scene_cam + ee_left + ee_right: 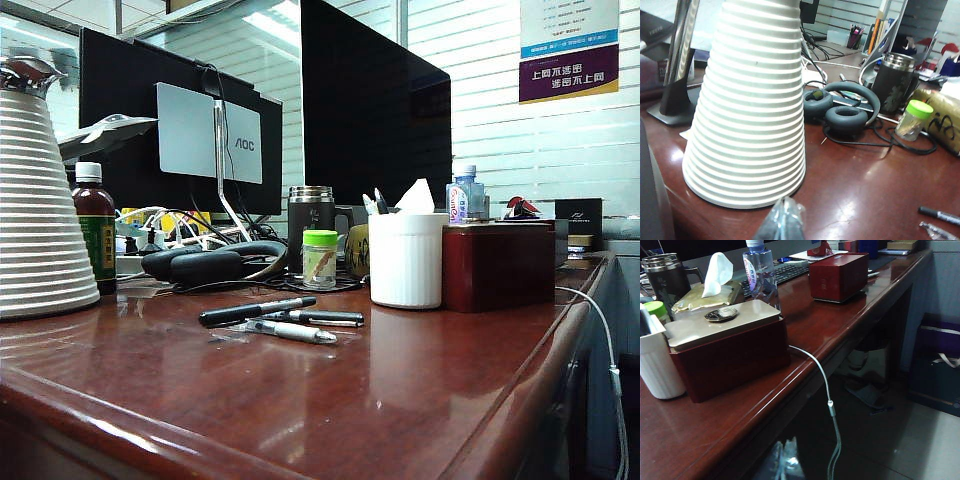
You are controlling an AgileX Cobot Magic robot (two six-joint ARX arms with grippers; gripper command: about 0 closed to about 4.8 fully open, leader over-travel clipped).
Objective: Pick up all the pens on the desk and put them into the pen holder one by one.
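Three pens lie close together on the reddish-brown desk (pixel 300 410): a thick black one (pixel 257 311), a thin black one (pixel 318 317) and a white-and-silver one (pixel 290 331). To their right stands the white ribbed pen holder (pixel 405 260), also seen in the right wrist view (pixel 657 365). My left gripper (pixel 784 201) is shut and empty, well above the desk beside a big white ribbed cone (pixel 750 110); a black pen (pixel 940 215) and the silver pen (pixel 937 231) lie off to one side. My right gripper (pixel 787 444) is shut and empty, hanging past the desk's rounded edge. Neither gripper shows in the exterior view.
A dark red box (pixel 497 265) touches the pen holder's right side. Behind the pens are headphones (pixel 205 262), a green-capped jar (pixel 320 259), a steel mug (pixel 311 225) and monitors. A white cable (pixel 825 385) dangles off the desk edge near the right gripper.
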